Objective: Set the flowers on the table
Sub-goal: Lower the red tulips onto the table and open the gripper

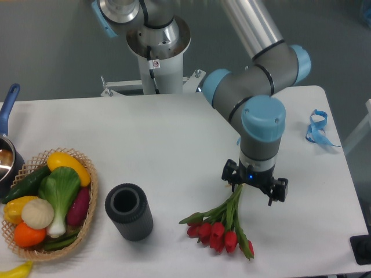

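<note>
The gripper (253, 188) hung right of the frame's centre, pointing straight down from the arm's blue-capped wrist, and its fingers were spread wide open at the green stems of the flowers (223, 229). The stems ran up into the gripper, while the red tulip heads fanned out below and to the left, lying low in the frame, towards its bottom edge. The heads and pointed leaves looked to be resting on the white counter (174, 150), though from this view actual contact could not be told for certain.

Just left of the flowers, apart from them, a dark grey ribbed cylinder (128, 211) stood upright with its open mouth showing. At the lower left of the frame a woven wicker basket (90, 200) sat on the counter, holding a leafy green-and-white vegetable (59, 194), a yellow pepper, a purple piece, a white round one and an orange one. A pot with a blue handle (7, 107) was cut off by the left edge. Near the upper right corner of the counter lay a blue ribbon (317, 128), well apart from the gripper.
</note>
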You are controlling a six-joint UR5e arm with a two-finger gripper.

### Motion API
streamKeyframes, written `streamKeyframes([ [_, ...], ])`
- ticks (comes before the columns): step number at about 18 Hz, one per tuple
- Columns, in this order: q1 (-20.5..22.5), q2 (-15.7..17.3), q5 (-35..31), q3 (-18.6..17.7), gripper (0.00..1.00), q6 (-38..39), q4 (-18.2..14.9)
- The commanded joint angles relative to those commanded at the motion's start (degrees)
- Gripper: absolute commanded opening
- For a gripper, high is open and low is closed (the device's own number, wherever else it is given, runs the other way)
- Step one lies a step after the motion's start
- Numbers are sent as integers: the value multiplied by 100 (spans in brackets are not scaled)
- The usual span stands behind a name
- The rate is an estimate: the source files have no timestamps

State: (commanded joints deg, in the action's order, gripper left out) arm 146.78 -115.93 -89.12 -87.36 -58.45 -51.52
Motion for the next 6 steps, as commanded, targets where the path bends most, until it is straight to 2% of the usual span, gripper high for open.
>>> streamKeyframes([
  [6,-9,-9,-35,-70,100,9,54],
])
